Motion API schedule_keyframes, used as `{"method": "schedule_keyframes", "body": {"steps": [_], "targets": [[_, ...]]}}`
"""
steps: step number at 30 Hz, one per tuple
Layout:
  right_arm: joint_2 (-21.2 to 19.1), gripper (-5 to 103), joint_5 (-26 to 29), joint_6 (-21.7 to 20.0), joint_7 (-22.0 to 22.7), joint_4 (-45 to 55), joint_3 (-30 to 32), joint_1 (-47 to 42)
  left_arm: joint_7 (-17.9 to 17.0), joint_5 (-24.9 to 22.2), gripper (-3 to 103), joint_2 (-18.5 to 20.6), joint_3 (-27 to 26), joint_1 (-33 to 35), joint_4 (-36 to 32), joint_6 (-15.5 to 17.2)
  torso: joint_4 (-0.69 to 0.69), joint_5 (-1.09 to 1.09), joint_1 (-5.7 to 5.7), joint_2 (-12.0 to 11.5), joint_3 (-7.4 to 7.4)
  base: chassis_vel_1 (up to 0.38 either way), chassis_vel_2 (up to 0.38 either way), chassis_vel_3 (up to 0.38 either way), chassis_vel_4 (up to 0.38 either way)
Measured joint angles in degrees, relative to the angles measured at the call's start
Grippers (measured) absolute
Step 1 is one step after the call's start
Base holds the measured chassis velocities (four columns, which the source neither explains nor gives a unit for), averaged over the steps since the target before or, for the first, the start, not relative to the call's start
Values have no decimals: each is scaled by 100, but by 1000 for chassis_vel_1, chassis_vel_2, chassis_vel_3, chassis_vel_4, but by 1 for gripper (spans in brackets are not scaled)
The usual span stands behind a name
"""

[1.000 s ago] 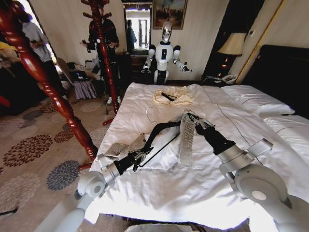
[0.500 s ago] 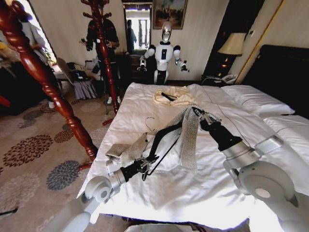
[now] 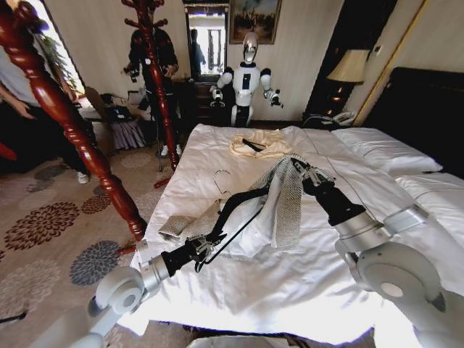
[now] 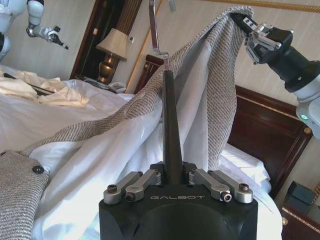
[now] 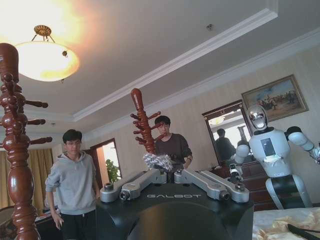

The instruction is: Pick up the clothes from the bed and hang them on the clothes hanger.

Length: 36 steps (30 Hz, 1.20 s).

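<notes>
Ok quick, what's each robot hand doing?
Left gripper: shut on the black broad-shouldered hanger.
Right gripper: shut on the grey-beige speckled knit jacket.

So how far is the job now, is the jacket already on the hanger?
Partly. Done: the jacket is lifted off the bed, though one sleeve lies on the duvet. In hand: the left tool grips one end of the hanger, and the right tool pinches the jacket's fabric and drapes it over the hanger's far shoulder. Left: the near shoulder is bare, and the hanger is not hung anywhere yet.
</notes>
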Motion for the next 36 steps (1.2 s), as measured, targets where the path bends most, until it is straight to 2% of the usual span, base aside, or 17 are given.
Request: {"method": "schedule_keyframes", "body": {"steps": [8,16,26,36], "targets": [[61,2,2,-2,16,0,5,-9,11,291,18,-97,239,192,-1,12,0,0,0,0,0,0,0,0,0],[40,2,-82,25,24,0,-18,42,14,340,18,-83,421,160,33,13,0,0,0,0,0,0,0,0,0],[113,2,-279,161,-16,-299,-113,173,-129,-27,18,296,-33,253,-228,-8,0,0,0,0,0,0,0,0,0],[175,2,-353,207,-38,-505,-84,143,-163,-32,18,339,-131,483,-430,2,0,0,0,-1,0,0,0,0,0]]}}
